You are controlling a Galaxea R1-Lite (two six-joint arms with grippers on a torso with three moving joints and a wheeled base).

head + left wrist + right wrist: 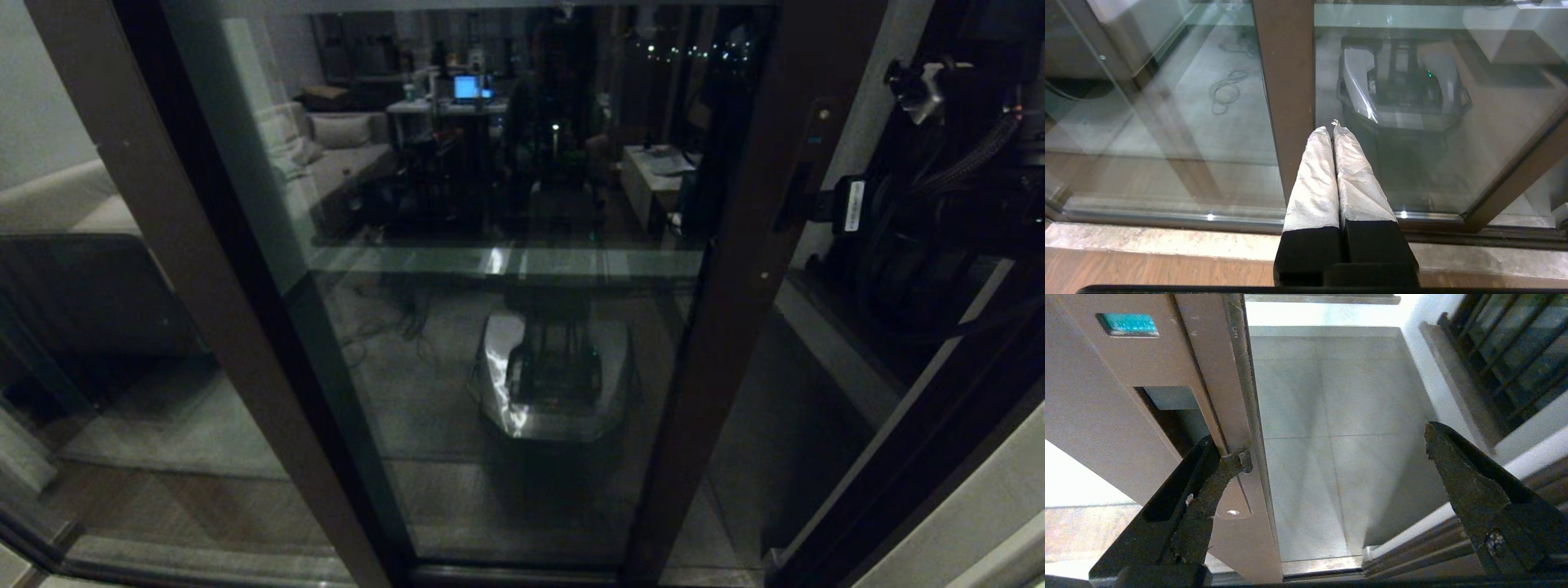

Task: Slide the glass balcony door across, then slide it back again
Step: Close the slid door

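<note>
Right gripper [1331,457] spread wide at the glass balcony door [506,327], one fingertip [1237,459] hooked at the handle slot [1167,412] in the edge stile, door partly slid with a gap beside it. Best pushed level along the track, fingertip seated. Left gripper [1334,130] pressed shut, parked low
</note>
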